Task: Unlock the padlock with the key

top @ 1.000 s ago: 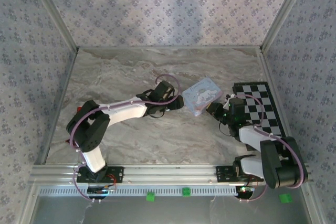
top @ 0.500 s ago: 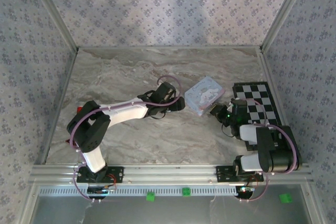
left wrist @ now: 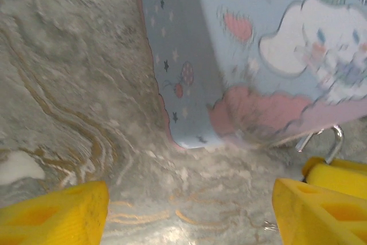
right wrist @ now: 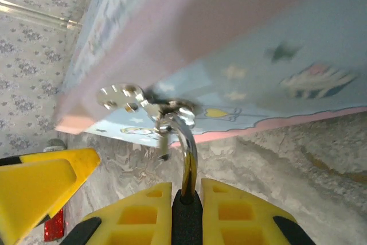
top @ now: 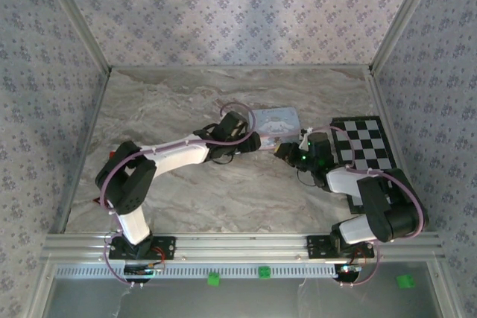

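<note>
We see the right pincer [right wrist: 186,192] clamped on the small black padlock [right wrist: 187,219], its silvery loop [right wrist: 191,147] rising to the metal clasp [right wrist: 132,98] of the pale-blue cartoon tin [right wrist: 275,38]; the left pincer [left wrist: 186,213] gapes apart beside the tin's corner on the marble worktop [left wrist: 74,84].

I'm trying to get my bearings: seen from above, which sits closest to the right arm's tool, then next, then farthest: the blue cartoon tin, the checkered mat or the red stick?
1. Blue cartoon tin, just beyond the right tool, which grips the padlock.
2. Checkered mat, to its right by the wall.
3. Red stick, far off at the table's left edge.
</note>
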Available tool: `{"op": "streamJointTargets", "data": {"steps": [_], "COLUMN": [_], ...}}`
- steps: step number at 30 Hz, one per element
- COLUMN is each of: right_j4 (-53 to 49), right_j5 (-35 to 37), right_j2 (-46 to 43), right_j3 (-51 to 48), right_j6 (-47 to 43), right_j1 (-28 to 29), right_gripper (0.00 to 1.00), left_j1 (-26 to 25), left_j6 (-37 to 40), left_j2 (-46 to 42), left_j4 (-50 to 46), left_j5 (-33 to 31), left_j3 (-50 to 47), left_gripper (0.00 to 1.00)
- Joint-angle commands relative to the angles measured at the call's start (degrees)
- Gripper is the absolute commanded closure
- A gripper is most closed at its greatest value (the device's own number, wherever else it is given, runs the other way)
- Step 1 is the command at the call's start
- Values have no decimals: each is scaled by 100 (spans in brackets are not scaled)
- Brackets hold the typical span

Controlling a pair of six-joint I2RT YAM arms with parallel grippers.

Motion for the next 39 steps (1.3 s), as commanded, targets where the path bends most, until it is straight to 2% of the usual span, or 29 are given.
{"op": "streamJointTargets", "data": {"steps": [1,11,21,25,28,39], "right_j4": [252,808,1258,1094,1116,2042], "right_j5": [122,184,-62,-1,-97,-106], "right_j2": [119,567,992,906,925,1319], "right_j3": [-95,-354,-433,-514,-532,-513], "right_j6": [70,347,494,461,502,1072], "right_j1": [-268,-385,-431,-670,-901,-973], "right_gripper": [100,100,100,100,100,100], "left_j1": [86,120,86,101,68,-108], "left_j6": [119,144,168,62,-94,-373], "left_j2": [271,938,1864,1984,1826,1530], "left_j4": [-182,-321,-1107,-1228,-857,-505], "left_j5": [-24,177,-100,-186,-285,-495], "left_j3": [400,1226,2206,2088,1602,937], "left_gripper": [25,25,26,28,29,30]}}
